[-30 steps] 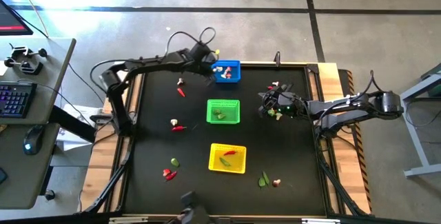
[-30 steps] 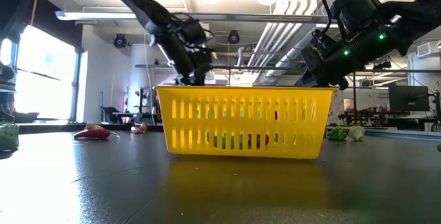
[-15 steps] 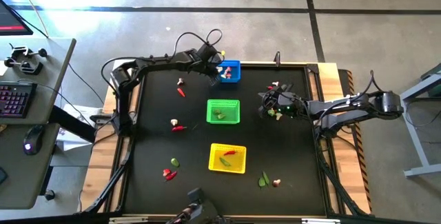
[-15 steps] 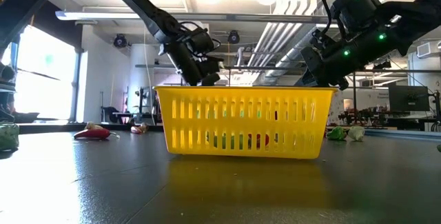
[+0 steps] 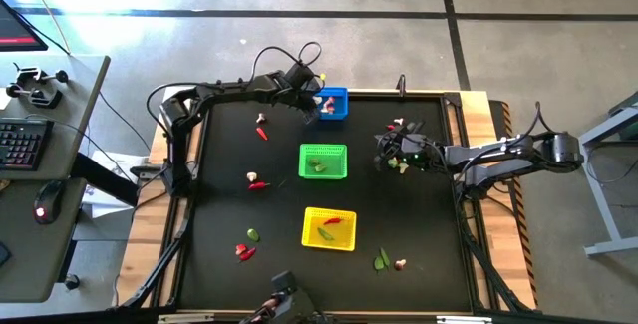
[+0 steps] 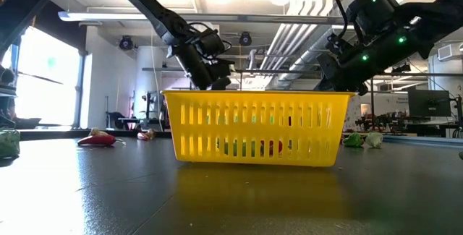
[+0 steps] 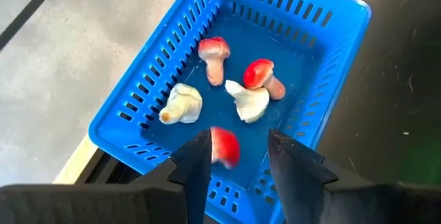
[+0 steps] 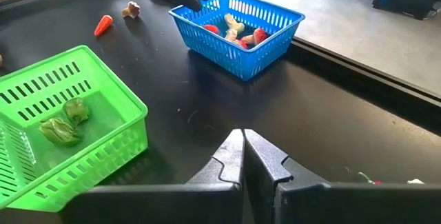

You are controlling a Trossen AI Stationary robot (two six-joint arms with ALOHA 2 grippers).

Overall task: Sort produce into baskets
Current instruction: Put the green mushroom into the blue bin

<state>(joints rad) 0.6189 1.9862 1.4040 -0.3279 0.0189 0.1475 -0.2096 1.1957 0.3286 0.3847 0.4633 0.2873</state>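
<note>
The blue basket stands at the table's far edge and holds several white-and-red mushroom bits. My left gripper hangs open just above the basket's near-left part. One red-capped mushroom bit shows in the gap between its fingers, over the basket floor. My right gripper is shut and empty, above the table right of the green basket, which holds green leafy bits. The yellow basket holds a chilli and a green bit.
Loose produce lies on the black table: a chilli and a mushroom bit at far left, pieces at left and near left, a green bit beside my right gripper, and others at near right.
My left gripper has gone a little to the right, to a spot over the blue basket, and has held there for the last half second. My right gripper has stayed in about the same place.
</note>
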